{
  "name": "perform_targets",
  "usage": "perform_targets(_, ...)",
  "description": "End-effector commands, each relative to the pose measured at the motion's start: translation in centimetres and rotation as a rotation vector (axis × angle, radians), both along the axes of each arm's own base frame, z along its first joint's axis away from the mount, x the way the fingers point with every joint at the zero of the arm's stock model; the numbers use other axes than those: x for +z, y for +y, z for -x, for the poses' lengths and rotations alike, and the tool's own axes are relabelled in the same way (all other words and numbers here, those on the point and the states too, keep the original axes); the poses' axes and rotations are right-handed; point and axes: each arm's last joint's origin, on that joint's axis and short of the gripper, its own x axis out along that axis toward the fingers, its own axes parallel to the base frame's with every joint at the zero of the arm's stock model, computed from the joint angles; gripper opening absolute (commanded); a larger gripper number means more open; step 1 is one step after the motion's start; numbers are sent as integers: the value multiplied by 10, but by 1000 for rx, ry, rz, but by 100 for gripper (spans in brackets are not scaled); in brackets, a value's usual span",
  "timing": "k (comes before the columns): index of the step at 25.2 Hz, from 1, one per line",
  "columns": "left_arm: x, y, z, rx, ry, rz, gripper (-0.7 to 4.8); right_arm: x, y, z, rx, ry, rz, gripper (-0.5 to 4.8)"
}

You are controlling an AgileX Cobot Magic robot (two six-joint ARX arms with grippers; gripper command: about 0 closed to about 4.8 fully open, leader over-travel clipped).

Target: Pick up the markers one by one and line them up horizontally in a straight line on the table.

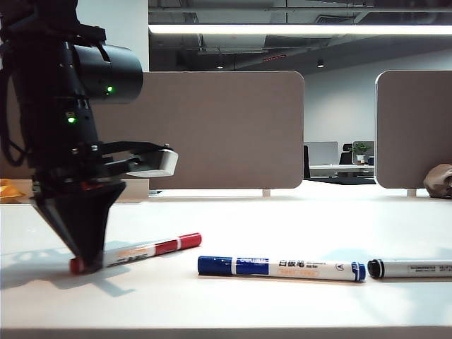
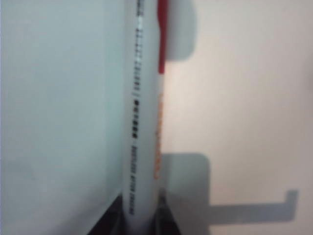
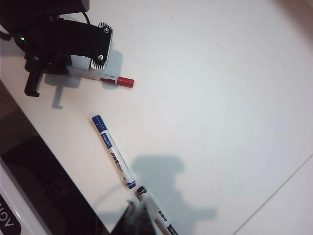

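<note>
The red marker (image 1: pixel 152 248) lies at a slant on the table (image 1: pixel 282 219), cap end pointing right and away. My left gripper (image 1: pixel 86 260) points down onto its rear end. In the left wrist view its dark fingers (image 2: pixel 164 218) press both sides of the white barrel (image 2: pixel 142 147), shut on it. The blue marker (image 1: pixel 281 268) lies flat near the middle and the black marker (image 1: pixel 413 268) lies end to end with it on the right. My right gripper (image 3: pixel 138 215) hangs shut and empty high above the table, out of the exterior view.
Two grey-brown partition panels (image 1: pixel 226 131) (image 1: pixel 413 127) stand along the table's far edge. A yellow thing (image 1: pixel 10 191) sits at far left and a brown lump (image 1: pixel 439 181) at far right. A dark strip (image 3: pixel 44 186) borders the table's near edge.
</note>
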Motion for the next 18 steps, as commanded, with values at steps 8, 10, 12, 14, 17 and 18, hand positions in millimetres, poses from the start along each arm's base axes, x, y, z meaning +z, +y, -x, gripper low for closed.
perform_targets(8,-19,17,16,-87,130,-266,66,2,-1,1,42,-30,13,-5)
perform_targets(10,-19,17,17,-102,136,-271,66,2,-1,1,46,-31,15,-6)
perform_targets(12,-15,18,18,-144,122,-291,67,2,-1,1,48,-32,17,-5)
perform_targets(14,-11,19,19,-181,105,-299,67,2,-1,1,48,-32,17,-5)
perform_targets(17,-5,21,19,-202,67,-316,82,2,-1,1,49,-32,16,-6)
perform_targets(18,-2,21,20,-220,52,-311,83,2,-1,1,59,-24,7,-5)
